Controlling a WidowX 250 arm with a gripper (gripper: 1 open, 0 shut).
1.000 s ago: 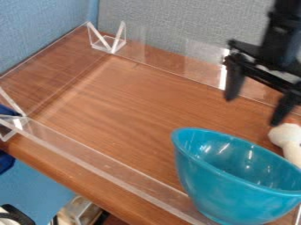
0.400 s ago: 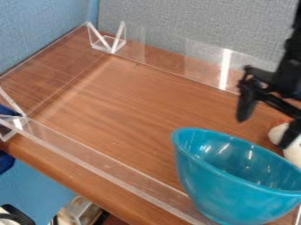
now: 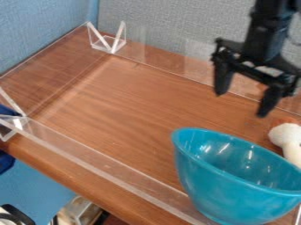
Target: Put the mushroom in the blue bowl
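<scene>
The mushroom (image 3: 286, 134) lies on the worktop (image 3: 129, 101) at three o'clock, just beside the blue bowl (image 3: 235, 176). It looks light, rounded and probably slippery; pinch across its narrow waist. The gripper (image 3: 248, 92) hangs above, fingers (image 3: 221, 79) wide apart, empty.

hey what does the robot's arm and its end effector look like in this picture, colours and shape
The arm is black and comes down from the top right as a slim upright column. At its lower end sits a black end effector: a wide crossbar with two long, straight, dark fingers hanging from its ends, set well apart. The finish looks matte. No markings can be made out at this resolution, but a thin dark cable loops out at the right side of the arm.
</scene>
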